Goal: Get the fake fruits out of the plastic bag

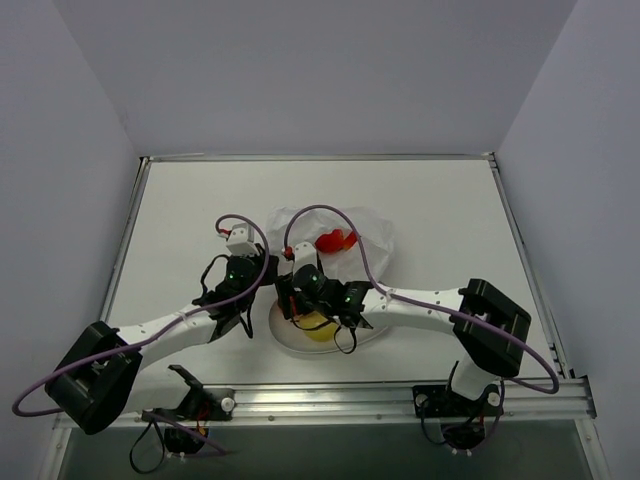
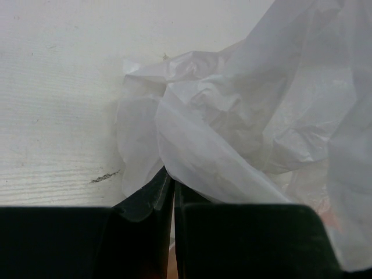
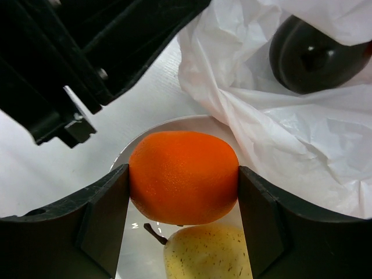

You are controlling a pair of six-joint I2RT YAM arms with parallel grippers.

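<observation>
Right wrist shows our right gripper (image 3: 183,200) clamping the orange plastic fruit (image 3: 183,174) over the smooth white oval plate (image 3: 174,124), beside a yellow pear (image 3: 203,256). Our left gripper (image 2: 173,195) pinches the crinkled translucent white plastic bag (image 2: 232,116), dark purple plum (image 3: 314,55) inside, on the scuffed white counter (image 2: 58,87) between grey walls (image 1: 300,70).

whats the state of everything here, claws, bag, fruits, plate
left claw, shut on plastic bag edge
right claw, shut on orange
orange, held over plate
pear, lying on plate
plum, partly covered by bag
red fruits, in bag
plastic bag, crumpled, pinched
plate, holding pear
</observation>
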